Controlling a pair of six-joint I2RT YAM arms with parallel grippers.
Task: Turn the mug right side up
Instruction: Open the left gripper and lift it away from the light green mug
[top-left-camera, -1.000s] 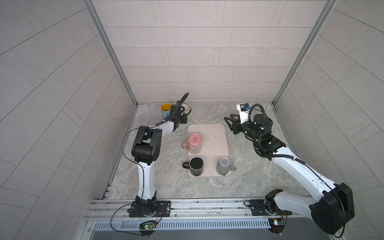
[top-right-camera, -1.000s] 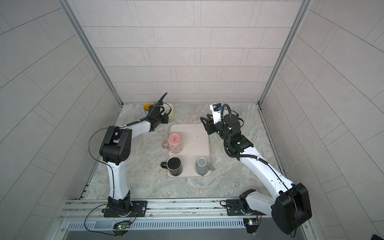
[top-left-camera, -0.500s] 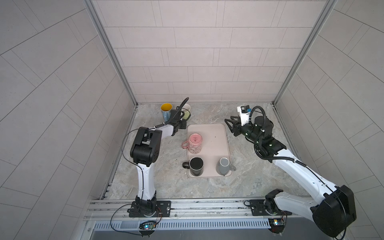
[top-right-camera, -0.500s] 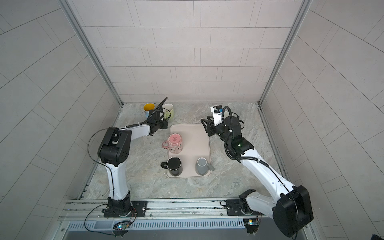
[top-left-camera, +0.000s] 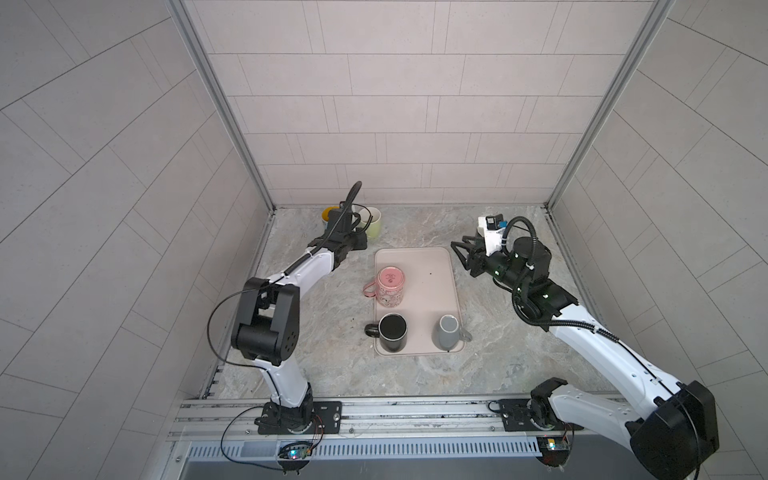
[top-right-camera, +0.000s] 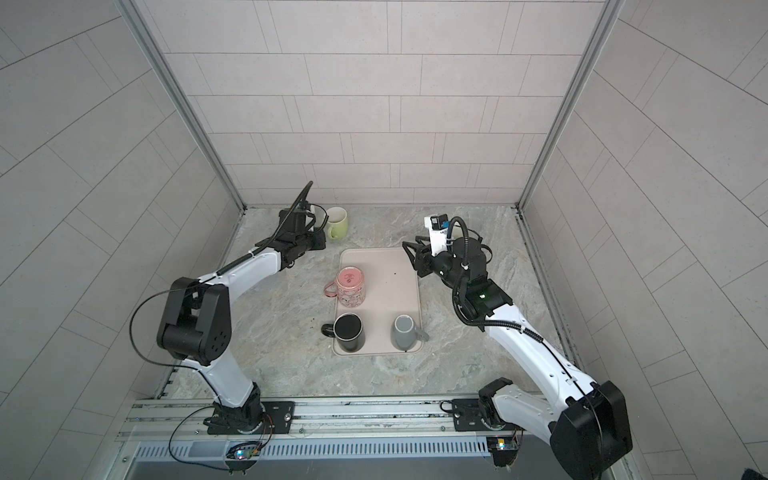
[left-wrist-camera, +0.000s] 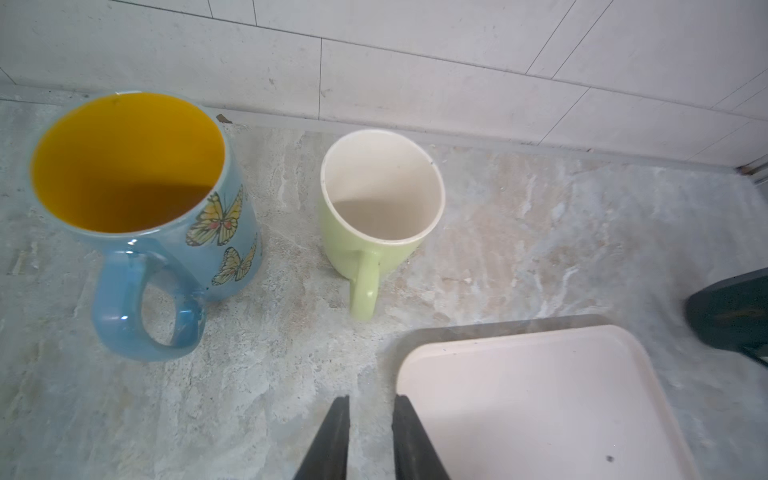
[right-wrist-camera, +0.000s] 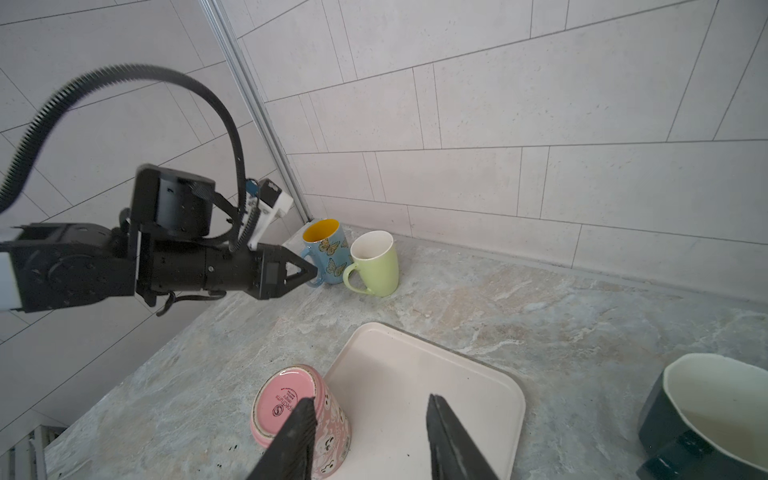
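Pink mug (top-left-camera: 390, 286) btm-up, tray (top-left-camera: 432, 266) L edge

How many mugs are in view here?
6. Blue mug and green mug by the back wall; pink mug, black mug and grey mug on the tray; a dark mug shows clearly only in wrist views.

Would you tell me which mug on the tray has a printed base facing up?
The pink mug: its stamped base faces up. The black mug shows its open mouth; the grey mug's top is plain.
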